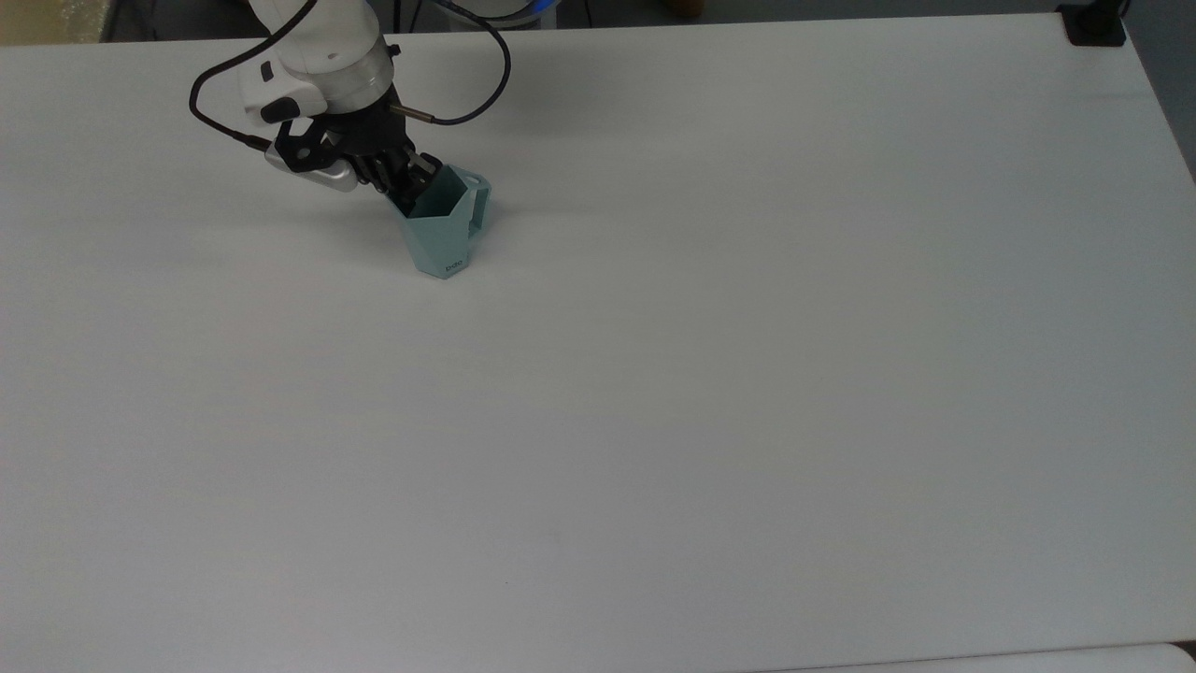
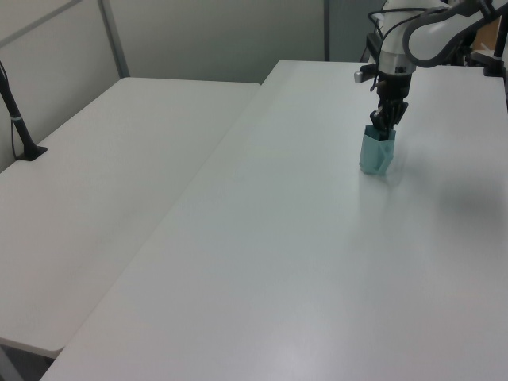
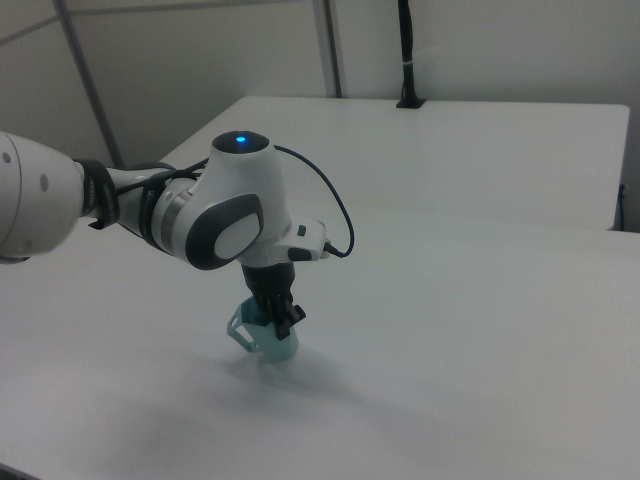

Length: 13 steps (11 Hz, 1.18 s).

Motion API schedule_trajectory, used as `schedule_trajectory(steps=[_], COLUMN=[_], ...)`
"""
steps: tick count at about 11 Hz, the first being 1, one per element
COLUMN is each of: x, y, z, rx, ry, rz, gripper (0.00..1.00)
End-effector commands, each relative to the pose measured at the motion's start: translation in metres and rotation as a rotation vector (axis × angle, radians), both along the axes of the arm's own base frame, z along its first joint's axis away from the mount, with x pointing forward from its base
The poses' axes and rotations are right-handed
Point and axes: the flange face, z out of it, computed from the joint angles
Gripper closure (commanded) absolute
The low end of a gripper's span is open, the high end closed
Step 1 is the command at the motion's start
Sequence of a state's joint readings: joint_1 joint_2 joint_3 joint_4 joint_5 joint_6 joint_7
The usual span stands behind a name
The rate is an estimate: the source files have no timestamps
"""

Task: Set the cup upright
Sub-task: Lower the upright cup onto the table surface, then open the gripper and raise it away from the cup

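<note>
You are looking at a glossy white arm (image 3: 60, 200) built from rounded shells, with mid-grey oval panels set into the bulbous joint housing (image 3: 232, 215). A small blue light (image 3: 238, 140) glows on top of that housing. Black ribbed rings separate the white segments just behind the housing. Below the housing, the wrist flange (image 1: 327, 65) is a white cylinder with a lighter band and a small dark oval button on its side. A thin black cable (image 1: 486, 79) loops out from the flange and ends in a slim metal plug. Under the flange, the gripper (image 1: 400, 178) is matt black, with a silver-grey block on one side.
</note>
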State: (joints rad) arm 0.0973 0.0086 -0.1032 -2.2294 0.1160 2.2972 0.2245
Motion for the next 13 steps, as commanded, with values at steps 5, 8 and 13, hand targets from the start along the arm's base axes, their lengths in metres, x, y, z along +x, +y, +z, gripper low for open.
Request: schedule_trajectory(steps=[5,8,13], x=[0.009,0.02,0.011], y=[0.009,0.01,0.042], z=[0.067,0.173,0.229], rx=[0.042,0.053,-0.092], ry=[-0.032,-0.074,-0.093], rz=[0.021,0.062,0.365], gripper=[0.0,0.0,0.0])
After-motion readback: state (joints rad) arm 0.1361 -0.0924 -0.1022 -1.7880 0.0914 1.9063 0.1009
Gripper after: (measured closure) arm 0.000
